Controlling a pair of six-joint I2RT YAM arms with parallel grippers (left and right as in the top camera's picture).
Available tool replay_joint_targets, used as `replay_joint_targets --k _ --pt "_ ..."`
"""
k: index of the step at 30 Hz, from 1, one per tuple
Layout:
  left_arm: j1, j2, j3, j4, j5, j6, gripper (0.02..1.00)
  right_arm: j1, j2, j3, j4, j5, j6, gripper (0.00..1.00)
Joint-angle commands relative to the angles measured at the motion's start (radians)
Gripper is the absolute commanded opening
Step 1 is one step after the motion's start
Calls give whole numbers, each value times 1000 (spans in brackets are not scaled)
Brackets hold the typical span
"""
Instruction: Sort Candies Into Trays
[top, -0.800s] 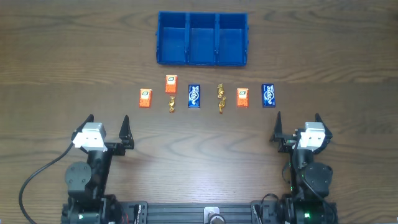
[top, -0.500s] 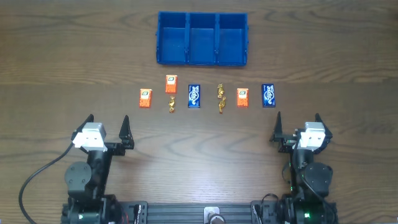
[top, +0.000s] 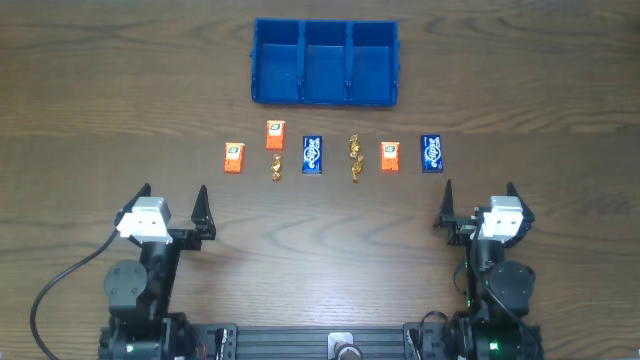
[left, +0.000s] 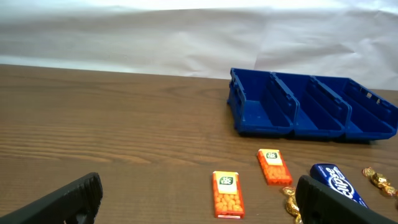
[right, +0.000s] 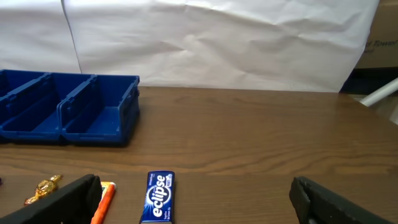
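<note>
My left pincer hangs spread and empty over the desk. Ahead, orange boxes, gold sweets and blue packs lie in a row, short of the blue tray. My right pincer is likewise spread, empty.

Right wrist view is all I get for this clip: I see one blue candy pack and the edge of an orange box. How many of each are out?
Observer: Two blue candy packs and three orange mint boxes, in a loose row on the table.
Operator: Anything sorted yet?
Observer: No, all three compartments of the blue tray are empty.
Operator: The left pincer?
Observer: The left pincer is open, holding nothing, short of the row.
</note>
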Motion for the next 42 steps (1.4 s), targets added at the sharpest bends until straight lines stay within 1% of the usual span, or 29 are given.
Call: replay_joint_targets --k 1,15,18,20,25,26,27,31,34,42 --pt "2 -6 -22 -30 18 -3 998 -6 -8 -4 -2 -5 -14 1000" --pt "2 -6 -20 -31 11 -14 998 -6 -8 -4 -2 -6 -14 1000" --pt "2 45 57 -84 -4 -54 996 -6 -8 -4 -2 -6 -14 1000" --pt "2 145 174 -150 -4 -53 1000 -6 -8 -4 -2 -6 -14 998" --pt "-2 565 643 -408 0 -53 996 -6 -8 -4 -2 -6 -14 1000" --pt "-15 723 795 -495 -1 -53 1000 -6 -8 -4 -2 -5 -14 998" --pt "-26 821 881 -544 -1 -53 998 -6 -8 -4 -2 -6 -14 1000" --pt "-80 1125 1125 -675 -3 -48 998 -6 -8 -4 -2 -6 -14 998" --pt "-127 1336 1224 -726 -10 -45 1000 -6 -8 -4 -2 -6 -14 998" --pt "-171 1656 1234 -715 -13 -45 998 -6 -8 -4 -2 -6 -14 998"
